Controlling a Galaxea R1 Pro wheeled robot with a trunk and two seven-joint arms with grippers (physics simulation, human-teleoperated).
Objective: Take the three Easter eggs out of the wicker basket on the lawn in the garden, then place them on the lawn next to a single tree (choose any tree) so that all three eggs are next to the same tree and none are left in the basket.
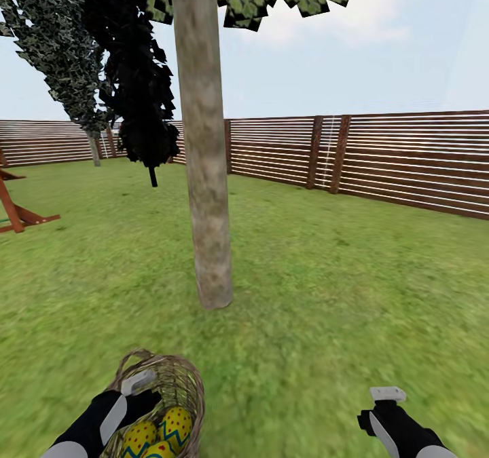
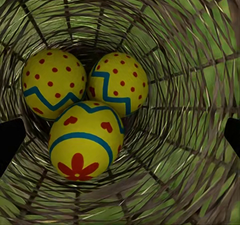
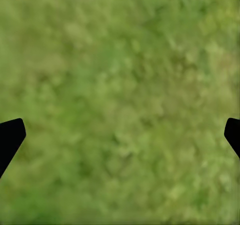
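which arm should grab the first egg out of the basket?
Left. The left tool is open at the wicker basket, looking straight at the three Easter eggs. The right tool hangs open over bare lawn, well away.

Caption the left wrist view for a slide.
Open left tool looks into the wicker basket at three Easter eggs clustered at its bottom.

My wicker basket [image 2: 190, 60] is rough woven cane. Its three Easter eggs [image 2: 85, 140] look smooth, painted, faintly glossy. The tree [image 1: 204, 173] trunk is mottled matt bark; the fence [image 1: 407, 159] is slatted wood.
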